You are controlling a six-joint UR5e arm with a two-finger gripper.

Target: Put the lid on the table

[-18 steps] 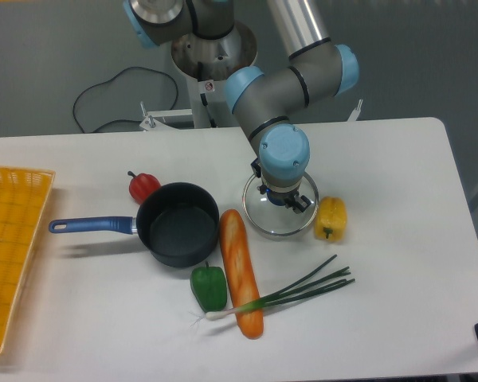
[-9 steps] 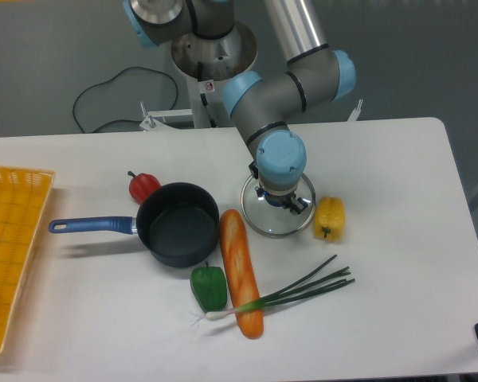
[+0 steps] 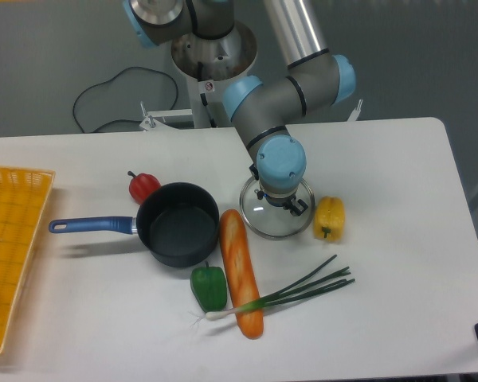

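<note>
While you look down on the white table (image 3: 398,302), nearest the camera lie the spring onions (image 3: 299,290) and the green pepper (image 3: 209,287), both well in front of the jaws. A baguette (image 3: 240,270) runs from there up to just left of them. Beside the jaws on the left sits the blue-handled saucepan (image 3: 175,224), open and uncovered; just to their right sits the yellow pepper (image 3: 329,219). Directly under the jaws is the lid (image 3: 263,221), a clear glass disc with a thin metal rim, low over or resting on the table between baguette and yellow pepper; contact cannot be told. The gripper (image 3: 277,197) points down, slightly tilted, at the lid's centre, where the knob would be. You cannot tell how wide the jaws stand, nor whether they hold the knob: the wrist hides them. Expect the lid to be stiff, smooth and breakable, fairly heavy for its size. Judge the central knob the only sound hold; the rim is thin and slick. Farthest back, left of the jaws, sits the red pepper (image 3: 143,185), the yellow basket (image 3: 14,239) at the far left edge.
</note>
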